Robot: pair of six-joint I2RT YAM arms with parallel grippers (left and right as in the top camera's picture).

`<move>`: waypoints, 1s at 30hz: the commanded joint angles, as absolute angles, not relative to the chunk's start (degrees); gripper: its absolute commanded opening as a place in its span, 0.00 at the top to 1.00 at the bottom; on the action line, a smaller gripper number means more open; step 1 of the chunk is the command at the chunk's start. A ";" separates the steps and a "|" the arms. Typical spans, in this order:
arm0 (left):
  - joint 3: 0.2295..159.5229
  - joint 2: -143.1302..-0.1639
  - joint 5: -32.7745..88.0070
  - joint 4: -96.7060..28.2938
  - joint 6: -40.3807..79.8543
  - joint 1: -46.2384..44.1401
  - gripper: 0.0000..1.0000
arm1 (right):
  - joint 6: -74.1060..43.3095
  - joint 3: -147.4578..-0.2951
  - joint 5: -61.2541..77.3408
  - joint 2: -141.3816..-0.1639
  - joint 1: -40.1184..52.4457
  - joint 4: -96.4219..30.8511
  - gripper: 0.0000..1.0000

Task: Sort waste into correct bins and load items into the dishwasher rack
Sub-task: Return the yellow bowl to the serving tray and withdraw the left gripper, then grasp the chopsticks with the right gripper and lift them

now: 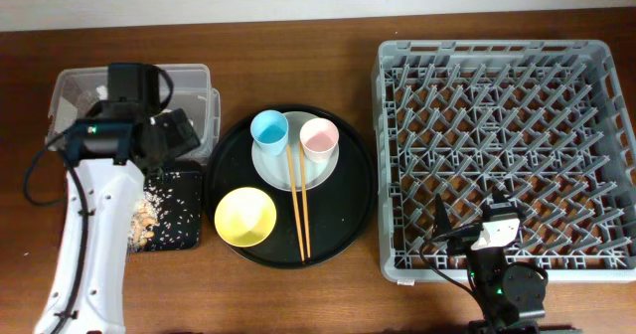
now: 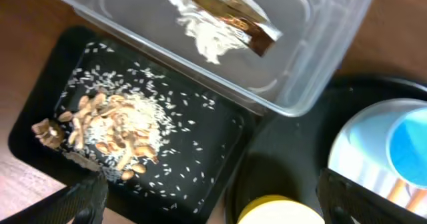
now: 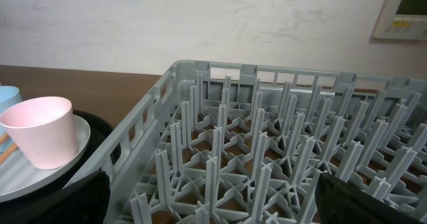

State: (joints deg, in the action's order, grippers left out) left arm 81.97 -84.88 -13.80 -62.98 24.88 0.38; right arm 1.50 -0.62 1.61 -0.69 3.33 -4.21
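Observation:
The crumpled silver-and-gold foil wrapper (image 2: pixel 223 17) lies inside the clear tub (image 2: pixel 320 71). Beige rice-like food scraps (image 2: pixel 113 127) are heaped in the shallow black rectangular tray (image 2: pixel 207 164) beside it. My left gripper (image 2: pixel 213 204) hangs open and holds nothing, above the near edge of the clear tub, where it meets that tray. On the pale plate (image 1: pixel 318 170) stand the blue cup (image 1: pixel 269 128) and the pink cup (image 1: pixel 319 136), with the chopsticks (image 1: pixel 298 200) lying across the plate. My right gripper (image 3: pixel 213 197) is open over the near left part of the grey dishwasher rack (image 1: pixel 502 155).
A large round black tray (image 1: pixel 353 210) carries the plate, cups, bowl and chopsticks between the bins and the rack. My left arm (image 1: pixel 94 235) covers part of the clear tub and the black tray from above. A pale wall runs behind the table.

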 commanded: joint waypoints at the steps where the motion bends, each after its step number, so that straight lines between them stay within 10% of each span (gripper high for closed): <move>1: 82.83 -84.64 -14.79 -62.00 24.80 7.25 0.01 | 1.06 -0.32 1.93 -0.36 2.92 -4.43 0.02; 9: 82.83 -84.64 -8.78 -63.55 24.80 19.20 0.01 | -17.02 -13.96 17.28 -2.90 2.96 -11.60 0.02; 17: 82.83 -84.64 -8.78 -63.55 24.80 19.20 0.01 | -16.86 -88.60 31.03 -66.00 2.98 -68.62 0.02; 21: 82.83 -84.64 -8.78 -63.55 24.80 19.20 0.01 | -23.86 -87.53 20.14 -76.44 17.91 -70.85 0.80; 30: 82.83 -84.64 -8.78 -63.57 24.80 19.20 0.01 | -30.98 -87.53 0.54 -103.46 51.68 -59.48 0.72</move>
State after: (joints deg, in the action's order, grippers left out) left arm 82.41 -84.86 -8.75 -63.61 24.88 18.83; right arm -29.80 -87.70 3.64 -98.43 50.59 -61.76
